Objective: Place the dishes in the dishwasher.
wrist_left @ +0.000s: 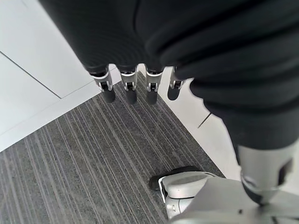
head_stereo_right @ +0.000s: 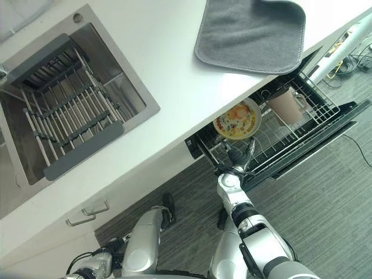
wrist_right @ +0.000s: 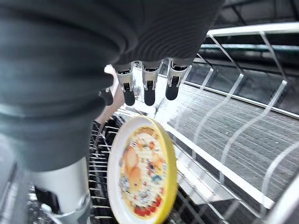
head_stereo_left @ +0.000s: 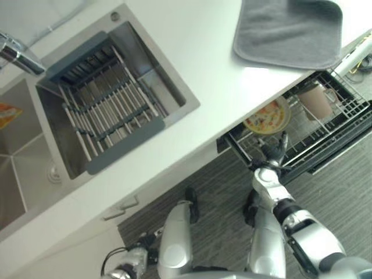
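- Right hand (head_stereo_left: 273,154), lower right of centre in the left eye view: we read its fingers (wrist_right: 147,88) as straight and apart in its wrist view, clamped on nothing. They hang just above the plate.
- Yellow-rimmed plate (wrist_right: 142,175) stands on edge among the tines of the dishwasher rack (head_stereo_left: 325,125), tilted, printed face towards the hand. It appears free of the hand; we cannot tell whether a fingertip touches the rim.
- Risk: the plate leans and is not upright. If it is seated in no slot, a brush from the hand as it pulls away could tip it flat or knock it into the neighbouring tines.
- Risk: the beige cup (head_stereo_left: 317,100) sits further along the same rack, upper right; a sliding plate could strike it.
- Risk: the rack is tucked partly under the counter (head_stereo_left: 215,58), so lifting the hand straight up could catch the counter edge.
- Left hand (wrist_left: 135,86): fingers straight and relaxed, empty, over the striped floor (wrist_left: 93,163).
- Hidden: the plate's lower edge and its slot are masked by wires; the rack's rear is under the counter.
- Grey mat (head_stereo_left: 288,29) lies on the counter, upper right; the sink (head_stereo_left: 174,102) at left holds a drying rack (head_stereo_left: 96,110) with no dishes that we can make out.
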Controlling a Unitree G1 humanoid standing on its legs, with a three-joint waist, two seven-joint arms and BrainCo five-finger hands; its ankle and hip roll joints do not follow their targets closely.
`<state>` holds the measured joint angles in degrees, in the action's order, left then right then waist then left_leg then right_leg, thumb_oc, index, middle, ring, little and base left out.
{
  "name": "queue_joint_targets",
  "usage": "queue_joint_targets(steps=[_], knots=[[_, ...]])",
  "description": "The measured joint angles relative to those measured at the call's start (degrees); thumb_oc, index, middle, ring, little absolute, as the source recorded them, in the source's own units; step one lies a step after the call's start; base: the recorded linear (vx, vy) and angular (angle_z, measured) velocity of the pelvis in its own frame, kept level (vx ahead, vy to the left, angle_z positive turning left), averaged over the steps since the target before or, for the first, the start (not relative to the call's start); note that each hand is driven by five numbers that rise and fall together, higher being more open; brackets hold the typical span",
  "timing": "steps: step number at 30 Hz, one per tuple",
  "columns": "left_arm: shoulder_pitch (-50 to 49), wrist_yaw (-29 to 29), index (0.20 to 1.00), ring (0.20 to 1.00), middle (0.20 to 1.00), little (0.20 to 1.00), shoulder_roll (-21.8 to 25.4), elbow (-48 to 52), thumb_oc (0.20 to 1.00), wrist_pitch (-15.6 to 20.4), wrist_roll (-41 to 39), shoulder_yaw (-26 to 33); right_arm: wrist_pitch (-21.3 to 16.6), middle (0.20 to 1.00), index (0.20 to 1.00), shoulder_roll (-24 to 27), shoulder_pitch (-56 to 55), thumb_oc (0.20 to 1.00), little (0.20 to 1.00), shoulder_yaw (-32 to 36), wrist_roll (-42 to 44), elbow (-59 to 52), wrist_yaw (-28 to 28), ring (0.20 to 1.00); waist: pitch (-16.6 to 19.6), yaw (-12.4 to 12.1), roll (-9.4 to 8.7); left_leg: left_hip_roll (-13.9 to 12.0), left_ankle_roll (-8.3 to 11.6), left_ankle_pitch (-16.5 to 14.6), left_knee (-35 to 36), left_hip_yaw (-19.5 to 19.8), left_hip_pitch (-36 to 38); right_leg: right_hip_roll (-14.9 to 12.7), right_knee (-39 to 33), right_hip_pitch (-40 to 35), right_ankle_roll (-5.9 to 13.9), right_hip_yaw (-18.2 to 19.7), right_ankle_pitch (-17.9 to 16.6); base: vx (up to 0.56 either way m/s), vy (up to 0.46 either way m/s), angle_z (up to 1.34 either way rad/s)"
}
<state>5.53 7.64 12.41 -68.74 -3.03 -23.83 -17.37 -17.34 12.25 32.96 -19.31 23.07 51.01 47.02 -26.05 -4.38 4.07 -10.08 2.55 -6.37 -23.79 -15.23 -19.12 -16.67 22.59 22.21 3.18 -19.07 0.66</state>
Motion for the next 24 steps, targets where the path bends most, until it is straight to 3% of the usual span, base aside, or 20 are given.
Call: queue_joint_targets(steps=[7, 8, 11, 13, 21, 24], knots=[[-6.44, -1.99, 1.0, 1.0, 1.0, 1.0, -0.44, -1.81, 1.0, 2.2, 0.25, 4.28, -1.2, 1.0, 1.0, 0.29, -6.54, 1.0, 1.0, 1.92, 0.66, -6.16, -3.2, 1.0, 1.69, 0.4, -2.04, -0.2, 1.13, 2.19, 8.01, -1.22, 9.33, 2.7, -7.66, -8.75, 0.7, -0.44, -1.7, 0.06, 0.012, -0.08], [-9.9, -2.26, 1.0, 1.0, 1.0, 1.0, -0.77, -2.11, 1.0, 2.7, 0.26, 4.47, -2.76, 1.0, 1.0, 0.18, -11.35, 1.0, 1.0, 1.92, 0.67, -9.06, -4.95, 1.0, 6.34, 0.85, -2.64, -0.08, 1.63, 2.93, 10.9, -1.7, 11.27, 3.35, -10.04, -10.16, 0.42, -0.47, -2.49, 0.06, 0.027, -0.13], [-11.89, -2.28, 1.0, 1.0, 1.0, 1.0, -1.36, -2.23, 1.0, 3.16, 0.69, 6.47, -3.42, 1.0, 1.0, 1.03, -18.39, 1.0, 1.0, 3.23, 2.97, -17.36, -8.22, 1.0, 9.38, 1.37, -2.95, 0.08, 2.52, 4.41, 15.66, -2.74, 17.07, 4.84, -14.66, -15.55, 1.38, -0.75, -4.23, 0.08, 0.026, -0.1], [-14.06, -2.2, 1.0, 1.0, 1.0, 1.0, -1.16, -3.39, 1.0, 3.43, 2.59, 6.72, -4.54, 1.0, 1.0, 1.05, -20.27, 1.0, 1.0, 3.39, 3.19, -19.32, -9.99, 1.0, 13.92, 2.59, -3.6, 0.03, 2.58, 4.42, 17.79, -3.01, 17.73, 5.32, -15.86, -15.99, 1.49, -0.77, -4.07, 0.04, 0.011, -0.1], [-16.44, -2.48, 1.0, 1.0, 1.0, 1.0, -1.12, -3.63, 1.0, 6.92, 5.32, 7.3, -5.87, 1.0, 1.0, 1.3, -22.96, 1.0, 1.0, 7.73, 8.97, -29.18, -11.69, 1.0, 15.5, 2.99, -4.19, 0.33, 2.95, 5.98, 20.87, -4.24, 20.52, 6.04, -18.82, -17.95, 1.68, -0.27, -5.38, 0.01, 0.011, -0.05], [-17.62, -2.82, 1.0, 1.0, 1.0, 1.0, -1.3, -3.47, 1.0, 7.76, 7.53, 8.32, -7.47, 1.0, 1.0, 1.67, -26.09, 1.0, 1.0, 12.33, 9.05, -34.95, -8.82, 1.0, 17.14, 3.78, -4.16, 0.34, 2.8, 6.62, 22.17, -4.38, 21.35, 6.43, -19.29, -18.02, 1.59, -0.24, -5.62, 0.05, 0.006, -0.04]])
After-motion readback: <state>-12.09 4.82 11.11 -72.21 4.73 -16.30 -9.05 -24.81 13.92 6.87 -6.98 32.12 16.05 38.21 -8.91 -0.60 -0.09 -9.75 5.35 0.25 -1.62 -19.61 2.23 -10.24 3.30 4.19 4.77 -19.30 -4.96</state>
